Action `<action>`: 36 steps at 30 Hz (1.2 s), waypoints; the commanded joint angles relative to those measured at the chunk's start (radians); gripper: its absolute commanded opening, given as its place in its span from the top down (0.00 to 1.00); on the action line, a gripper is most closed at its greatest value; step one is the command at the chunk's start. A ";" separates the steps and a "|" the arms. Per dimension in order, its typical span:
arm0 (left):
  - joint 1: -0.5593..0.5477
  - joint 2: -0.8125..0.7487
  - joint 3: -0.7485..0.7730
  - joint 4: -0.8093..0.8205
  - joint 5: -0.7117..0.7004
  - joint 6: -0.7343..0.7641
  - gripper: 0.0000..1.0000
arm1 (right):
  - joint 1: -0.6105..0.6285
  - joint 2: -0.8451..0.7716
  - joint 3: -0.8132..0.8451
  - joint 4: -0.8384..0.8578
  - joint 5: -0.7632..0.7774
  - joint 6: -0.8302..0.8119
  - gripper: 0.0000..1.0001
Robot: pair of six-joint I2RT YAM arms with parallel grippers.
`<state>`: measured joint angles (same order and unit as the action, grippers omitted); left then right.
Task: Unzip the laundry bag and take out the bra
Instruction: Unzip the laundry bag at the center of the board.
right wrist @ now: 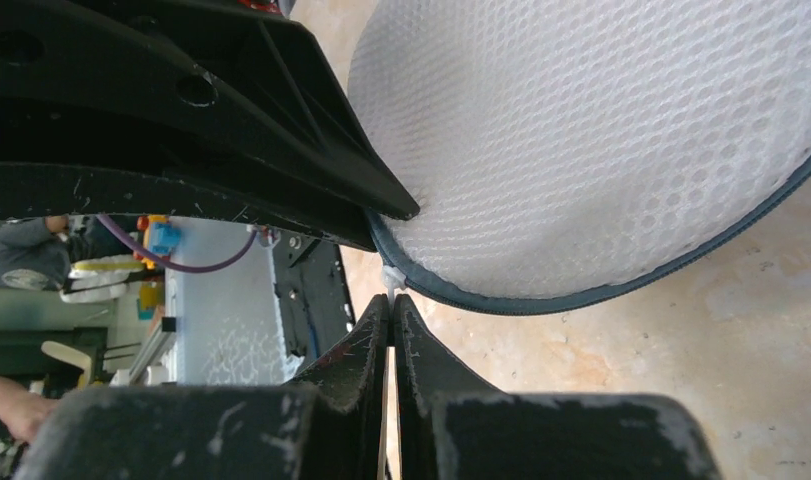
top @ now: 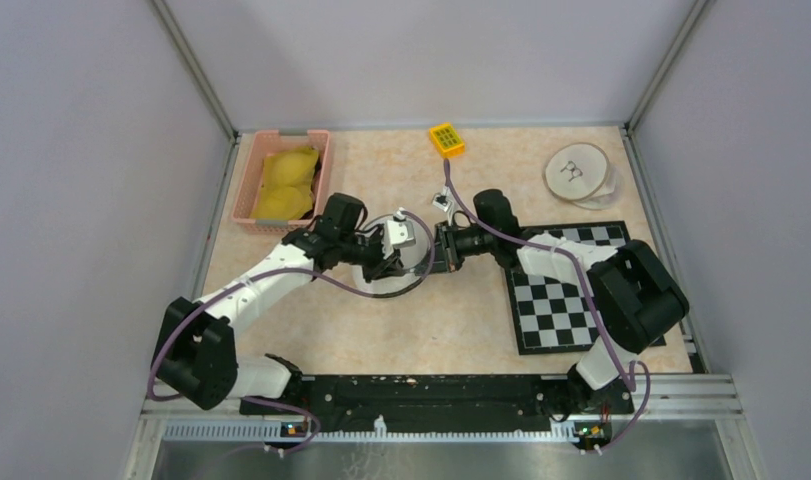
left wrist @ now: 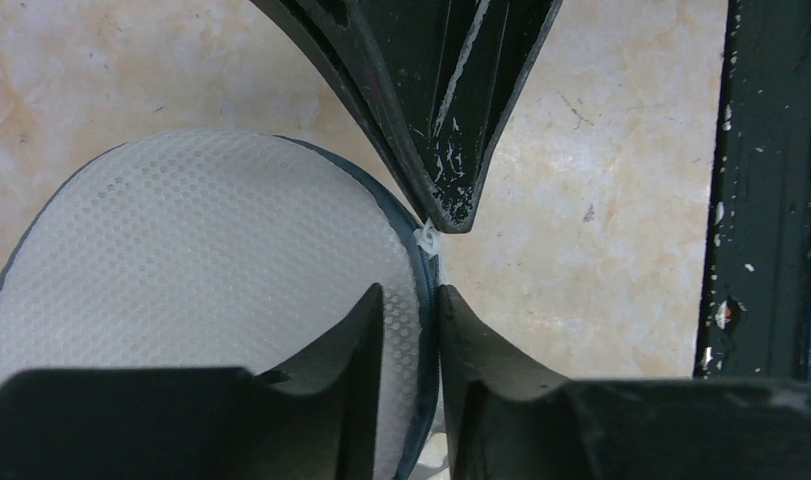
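The round mesh laundry bag [left wrist: 201, 250] is held up above mid-tabletop [top: 461, 310], apparently still zipped. The left gripper [left wrist: 429, 310] clamps its rim, while the right gripper [right wrist: 392, 315] pinches the white zipper pull [right wrist: 391, 278]. Unzipping looks to be the step in hand, and the next move calls for drawing the pull around the rim.

Legible lettering, brand marks, numerals, signs: none in any view.
Dark squiggle on round pale disc [top: 578, 170]: too small to read.
Green squares on yellow block [top: 446, 139]: no characters discernible.
Checkered board [top: 553, 312]: pattern only, unlabelled.
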<state>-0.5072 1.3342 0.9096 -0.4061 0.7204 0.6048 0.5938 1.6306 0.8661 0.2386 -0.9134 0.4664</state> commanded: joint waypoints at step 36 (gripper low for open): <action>0.051 -0.073 0.011 0.038 0.040 0.172 0.51 | -0.080 -0.116 -0.053 0.019 0.051 -0.044 1.00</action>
<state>-0.4587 1.2724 0.8551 -0.3538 0.7033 0.7883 0.4904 1.5196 0.8242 0.1947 -0.8394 0.4061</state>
